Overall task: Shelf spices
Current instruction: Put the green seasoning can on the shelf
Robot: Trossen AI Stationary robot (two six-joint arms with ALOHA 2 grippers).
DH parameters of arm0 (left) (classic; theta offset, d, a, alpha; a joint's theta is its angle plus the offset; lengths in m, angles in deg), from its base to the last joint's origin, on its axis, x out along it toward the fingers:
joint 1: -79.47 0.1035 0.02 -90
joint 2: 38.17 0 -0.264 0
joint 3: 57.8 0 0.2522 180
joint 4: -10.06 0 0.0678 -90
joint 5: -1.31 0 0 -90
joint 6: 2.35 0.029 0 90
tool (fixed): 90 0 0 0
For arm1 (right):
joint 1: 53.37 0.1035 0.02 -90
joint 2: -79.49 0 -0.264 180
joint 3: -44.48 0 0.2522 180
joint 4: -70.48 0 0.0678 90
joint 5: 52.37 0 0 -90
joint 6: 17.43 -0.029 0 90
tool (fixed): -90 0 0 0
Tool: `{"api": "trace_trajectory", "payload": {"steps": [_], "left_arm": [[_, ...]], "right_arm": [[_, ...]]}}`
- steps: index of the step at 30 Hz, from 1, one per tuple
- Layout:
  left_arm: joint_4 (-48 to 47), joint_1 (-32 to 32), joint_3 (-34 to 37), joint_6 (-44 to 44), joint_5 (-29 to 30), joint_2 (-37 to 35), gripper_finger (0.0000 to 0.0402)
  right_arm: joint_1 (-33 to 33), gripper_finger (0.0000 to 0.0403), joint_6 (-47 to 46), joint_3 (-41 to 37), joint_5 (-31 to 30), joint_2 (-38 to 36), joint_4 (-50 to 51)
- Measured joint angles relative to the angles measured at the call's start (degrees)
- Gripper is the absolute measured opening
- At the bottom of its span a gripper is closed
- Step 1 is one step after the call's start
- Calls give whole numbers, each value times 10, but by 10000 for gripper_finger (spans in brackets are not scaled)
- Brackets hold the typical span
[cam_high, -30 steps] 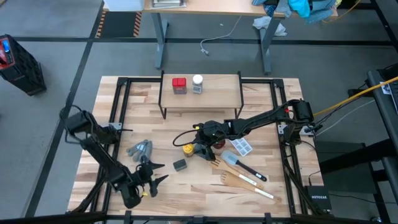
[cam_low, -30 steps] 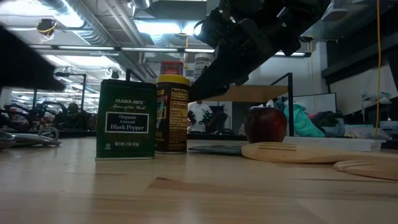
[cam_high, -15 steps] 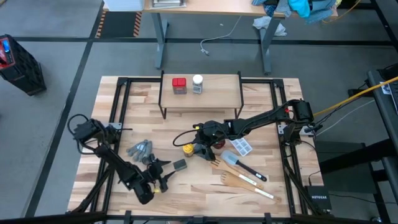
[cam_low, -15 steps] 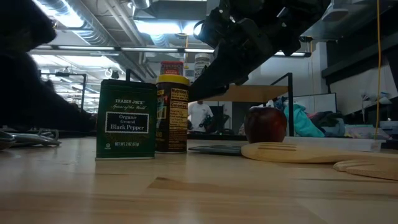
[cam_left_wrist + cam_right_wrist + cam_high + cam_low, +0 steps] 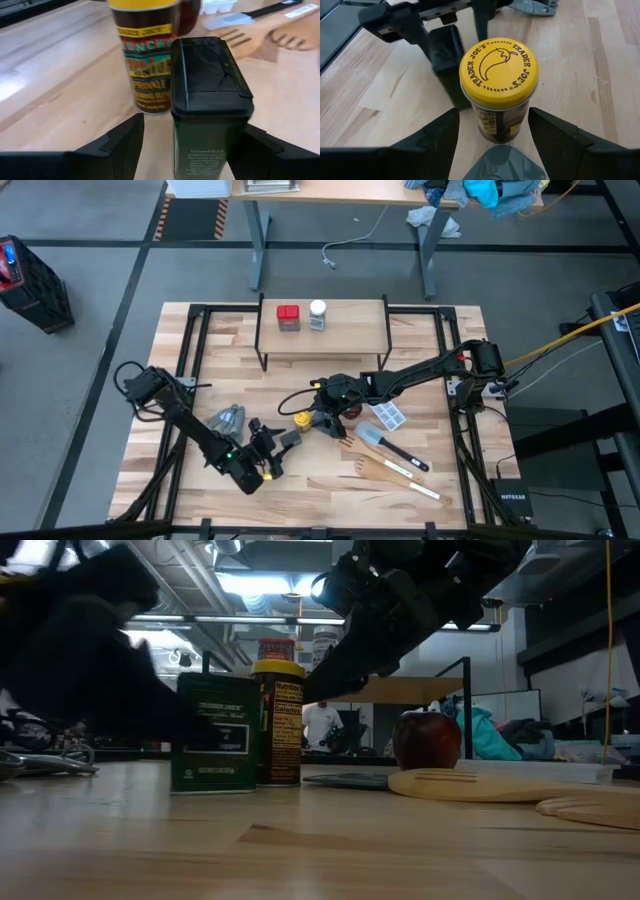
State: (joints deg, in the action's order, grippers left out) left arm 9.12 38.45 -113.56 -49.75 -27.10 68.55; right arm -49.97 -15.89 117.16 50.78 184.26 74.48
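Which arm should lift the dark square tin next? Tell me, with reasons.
Left. The left gripper is open with a finger on each side of the dark square tin. The right gripper is open around the yellow-lidded amber jar instead.

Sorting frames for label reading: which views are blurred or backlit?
Low view: the left arm is a dark smear over the black pepper tin, its label unreadable; bright ceiling lights silhouette the right arm. Left wrist view: the yellow-lidded jar is soft. Right wrist view: that lid reads sharply.

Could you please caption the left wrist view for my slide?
Open left end effector straddling the dark square pepper tin, yellow-lidded amber spice jar just behind.
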Motion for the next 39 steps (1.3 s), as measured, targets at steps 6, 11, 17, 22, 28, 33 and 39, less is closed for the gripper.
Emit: {"api": "trace_trajectory", "payload": {"steps": [6, 11, 17, 22, 28, 33, 39], "left_arm": [[0, 18, 0, 2, -9, 0, 191], [0, 9, 0, 15, -8, -1, 89], [-2, -11, 0, 16, 9, -1, 90], [-3, -26, 0, 40, 32, -13, 90], [-3, -29, 0, 136, 56, -75, 90], [-6, -25, 0, 273, 58, -148, 90], [-87, -12, 0, 345, 59, -249, 90]], "right_arm": [[0, 244, -1, 0, 0, 0, 0], [0, 244, -28, 0, 0, 0, 0], [0, 243, -46, 0, 0, 0, 5], [0, 243, -47, 0, 0, 0, 10], [0, 243, -47, 0, 0, 0, 9], [0, 243, -47, 0, 0, 0, 12], [0, 243, -55, 0, 62, 0, 24]]}}
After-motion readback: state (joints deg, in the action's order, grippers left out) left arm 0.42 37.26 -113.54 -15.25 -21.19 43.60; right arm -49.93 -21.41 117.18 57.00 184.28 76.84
